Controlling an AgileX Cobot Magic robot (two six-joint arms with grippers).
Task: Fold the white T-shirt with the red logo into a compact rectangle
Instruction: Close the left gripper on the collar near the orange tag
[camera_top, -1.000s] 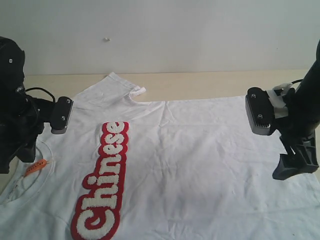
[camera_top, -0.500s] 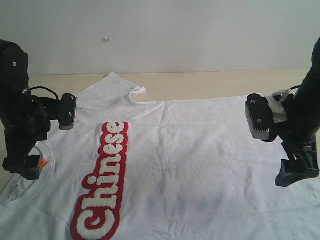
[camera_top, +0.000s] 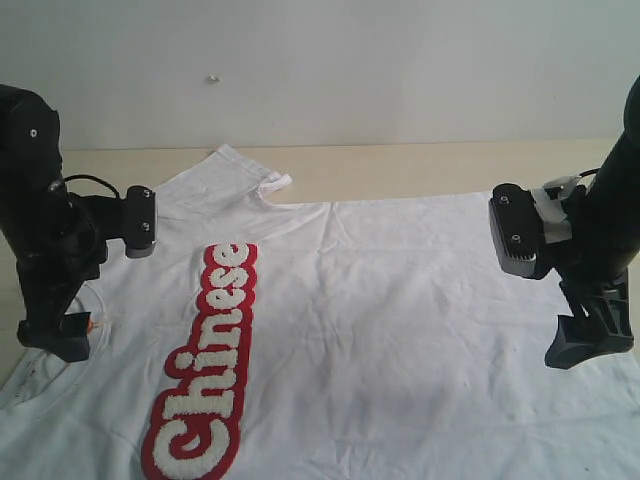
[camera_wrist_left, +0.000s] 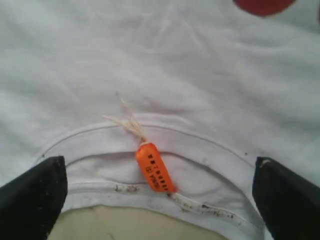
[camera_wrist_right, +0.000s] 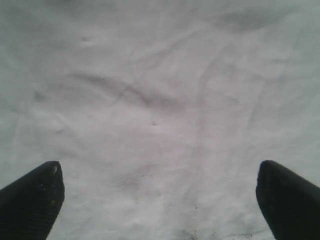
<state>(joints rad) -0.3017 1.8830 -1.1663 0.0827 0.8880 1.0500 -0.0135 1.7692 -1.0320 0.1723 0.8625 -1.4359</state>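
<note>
Over the collar: left fingers (camera_wrist_left: 35, 195) stand wide apart, one to either side of the neck opening, holding nothing.
Between them: the ribbed collar (camera_wrist_left: 90, 160) lies flat, with the orange tag (camera_wrist_left: 156, 167) on its string across it; a strip of bare surface (camera_wrist_left: 125, 225) shows through the neck hole.
Over the other end: right fingers (camera_wrist_right: 30, 200) are spread just as wide and empty, above plain wrinkled cloth; no edge or hem shows in the wrist view.
Contact: neither pair touches the cloth.
T-shirt (camera_top: 400, 300): spread front-up on the surface (camera_top: 420, 165), neck toward the left arm, body running toward the right arm, far sleeve (camera_top: 215, 175) laid out flat.
Logo (camera_top: 210, 370): red patch reading "Chinese", face up, running along the chest just beside the collar, well apart from the right fingers.
Step in hand: by my reading, the very start; no fold is visible and both arms look posed for a first grasp.
Next move: likely calls for each pair to drop onto an edge, pinch a single thin layer near the shoulder and near the hem, then carry one long side over together.
Watch for: fingers closing on flat cloth may slip or gather two layers at the collar.
</note>
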